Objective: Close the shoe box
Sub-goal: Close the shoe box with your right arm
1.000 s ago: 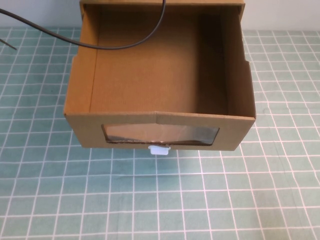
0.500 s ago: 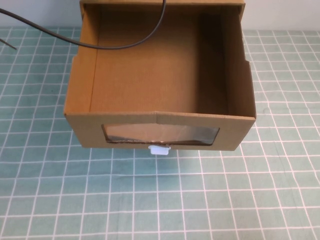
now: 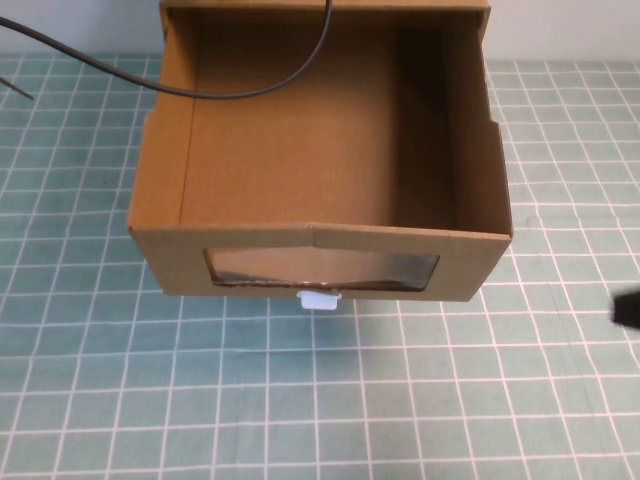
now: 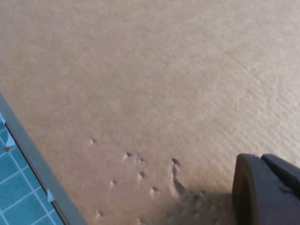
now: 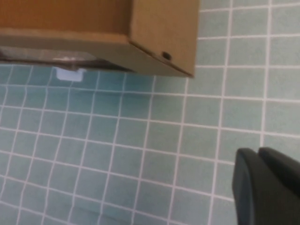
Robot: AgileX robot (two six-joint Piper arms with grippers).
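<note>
Looking down from the high view: brown cardboard drawer-style shoe box (image 3: 320, 190) pulled well out toward the robot, empty, clear window and small white plastic handle (image 3: 319, 299) on its front. Long axis running straight away from the robot, so closing looks like a push on that front, away. Only a dark tip of the right gripper (image 3: 627, 308) showing at the right edge, near the front face; finger state impossible to tell.

From the left wrist view: left gripper (image 4: 267, 190) hard against plain cardboard, beside the teal gridded mat (image 4: 14, 187); finger gap hidden, cannot tell.

From the right wrist view: right gripper (image 5: 265, 185) above the mat, box corner (image 5: 164, 51) and handle (image 5: 70, 73) ahead. Right arm probably better placed.
</note>
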